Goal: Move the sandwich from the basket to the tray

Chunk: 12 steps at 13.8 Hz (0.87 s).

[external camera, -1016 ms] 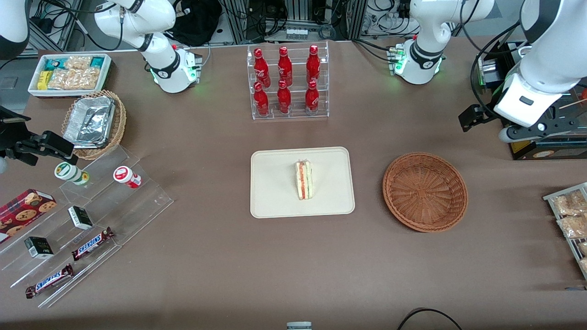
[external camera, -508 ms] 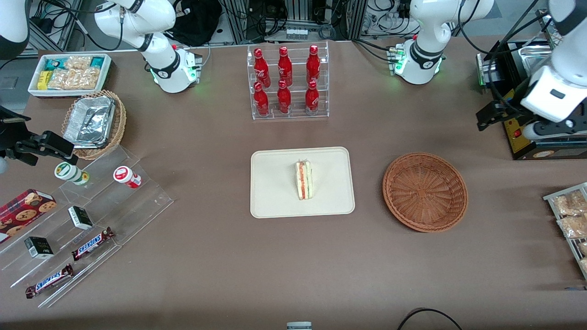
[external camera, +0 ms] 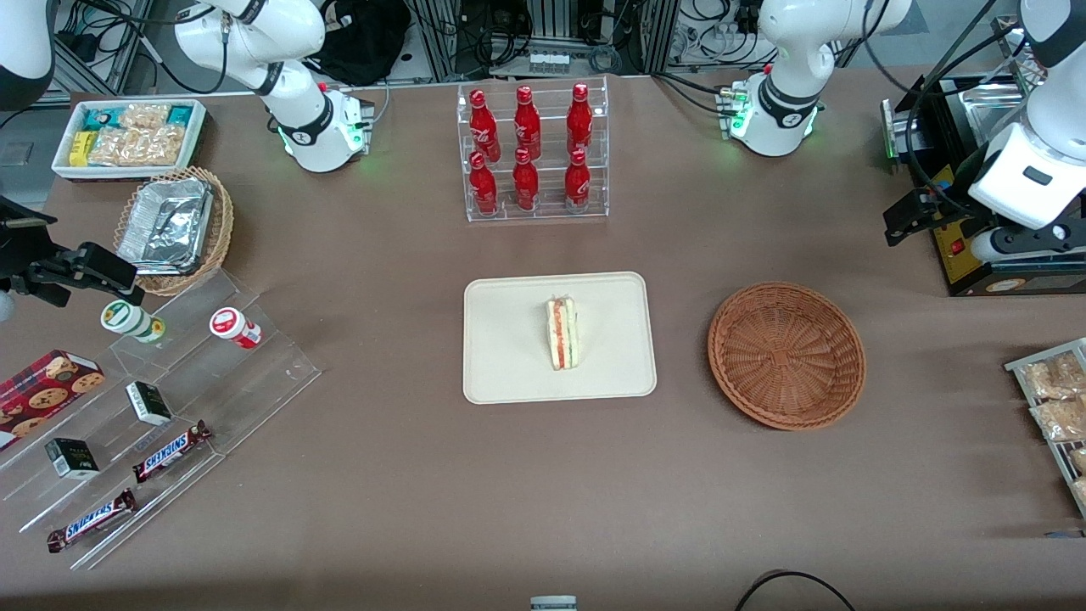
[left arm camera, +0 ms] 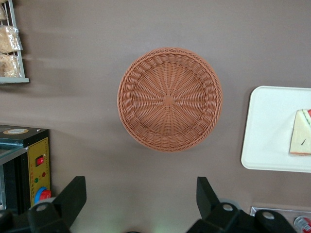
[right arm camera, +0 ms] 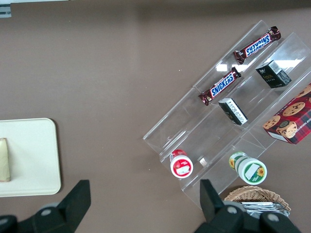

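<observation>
front view: sandwich (external camera: 562, 333) lies on the tray (external camera: 509, 373), well apart from the gripper (left arm camera: 141, 204). its jaws are spread, empty, high above the counter (external camera: 424, 475) near the basket (external camera: 786, 354).

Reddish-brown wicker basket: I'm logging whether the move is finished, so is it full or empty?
Empty. The round reddish-brown woven basket shows only bare weave; the triangular sandwich lies on the cream tray. The tool hangs open, apart from it.

left arm raised at working arm's end of table, gripper (left arm camera: 141, 204) pointing down, fingers (left arm camera: 73, 196) spread wide, holding nothing
</observation>
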Each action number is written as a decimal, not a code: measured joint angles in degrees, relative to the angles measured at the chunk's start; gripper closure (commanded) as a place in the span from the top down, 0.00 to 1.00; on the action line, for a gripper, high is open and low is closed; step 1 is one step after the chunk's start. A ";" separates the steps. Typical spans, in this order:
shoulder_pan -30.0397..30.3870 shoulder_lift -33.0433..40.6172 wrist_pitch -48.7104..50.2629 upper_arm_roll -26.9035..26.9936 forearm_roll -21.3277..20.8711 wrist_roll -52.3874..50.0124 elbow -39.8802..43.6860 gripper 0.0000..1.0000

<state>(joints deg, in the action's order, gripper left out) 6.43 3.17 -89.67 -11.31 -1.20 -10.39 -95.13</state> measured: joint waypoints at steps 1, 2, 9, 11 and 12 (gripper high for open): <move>0.00 -0.66 0.01 0.00 -0.56 -0.25 0.77 1.00; 0.00 -1.23 0.01 0.00 -0.77 -0.28 1.52 1.00; 0.00 -4.36 5.10 -0.04 -0.78 -0.28 8.05 1.00; 0.00 -4.83 7.10 -0.04 -1.07 -0.06 8.86 1.00; 0.00 -4.91 8.20 -0.06 -1.30 1.02 8.99 1.00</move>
<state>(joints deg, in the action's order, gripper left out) 6.43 -1.73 -81.47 -11.36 -2.50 -9.37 -86.14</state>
